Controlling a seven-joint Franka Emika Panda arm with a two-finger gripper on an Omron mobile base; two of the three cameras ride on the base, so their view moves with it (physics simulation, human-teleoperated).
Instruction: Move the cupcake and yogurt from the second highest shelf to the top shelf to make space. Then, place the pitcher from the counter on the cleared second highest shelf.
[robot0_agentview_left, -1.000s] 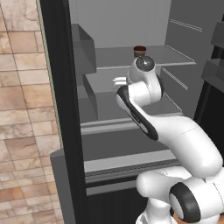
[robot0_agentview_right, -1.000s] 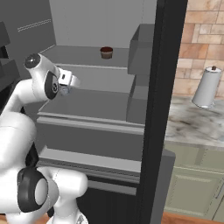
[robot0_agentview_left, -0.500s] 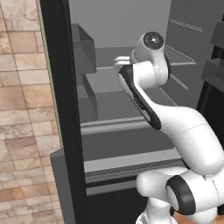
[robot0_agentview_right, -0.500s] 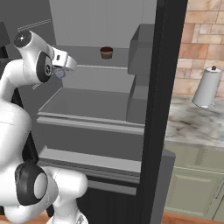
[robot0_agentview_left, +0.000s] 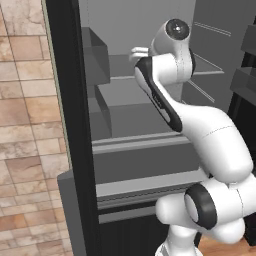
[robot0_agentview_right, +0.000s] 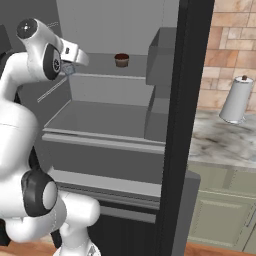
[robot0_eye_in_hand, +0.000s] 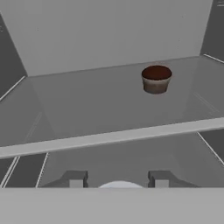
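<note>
Cupcake (robot0_eye_in_hand: 156, 79) alone on top shelf (robot0_eye_in_hand: 109, 138), unobstructed.

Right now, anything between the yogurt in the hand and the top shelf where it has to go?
Nothing visible. The hand is just in front of the top shelf, with the yogurt between its fingers. The shelf surface ahead is bare; the cupcake sits farther back and off to one side, not in the path.
</note>
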